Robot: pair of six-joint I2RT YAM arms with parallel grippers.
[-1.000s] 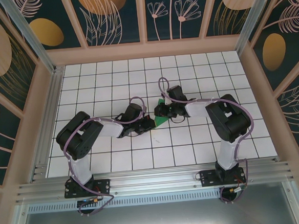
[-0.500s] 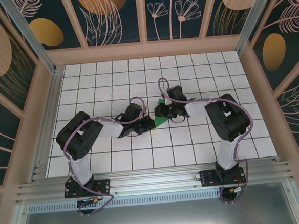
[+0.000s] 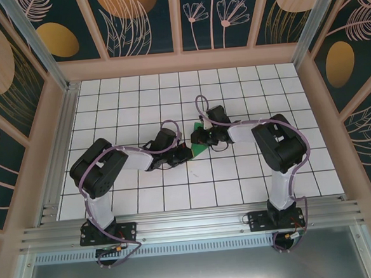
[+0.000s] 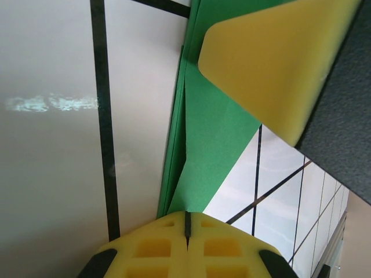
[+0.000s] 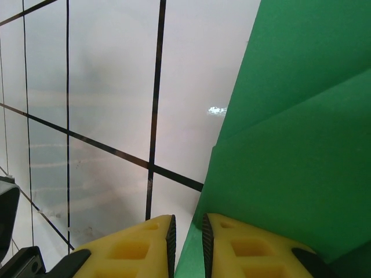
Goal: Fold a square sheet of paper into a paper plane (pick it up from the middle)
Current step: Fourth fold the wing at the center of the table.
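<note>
- My L gripper (image 4: 186,229): pads closed tight at the tip of the folded green sheet (image 4: 211,133), prob. pinning it to the table (image 4: 52,145) so it can't slide.
- My R gripper (image 5: 188,234): narrow gap at sheet edge, can't tell if pinched.
- Sheet lies mid-table, btw both.

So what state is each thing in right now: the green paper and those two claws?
green paper: folded into overlapping layers with creases, lying on the tiled table between the two grippers.
left gripper: shut, fingertips pressed together right at the paper's narrow end.
right gripper: jaws a narrow slit apart at the paper's edge; whether they pinch it cannot be told.
</note>
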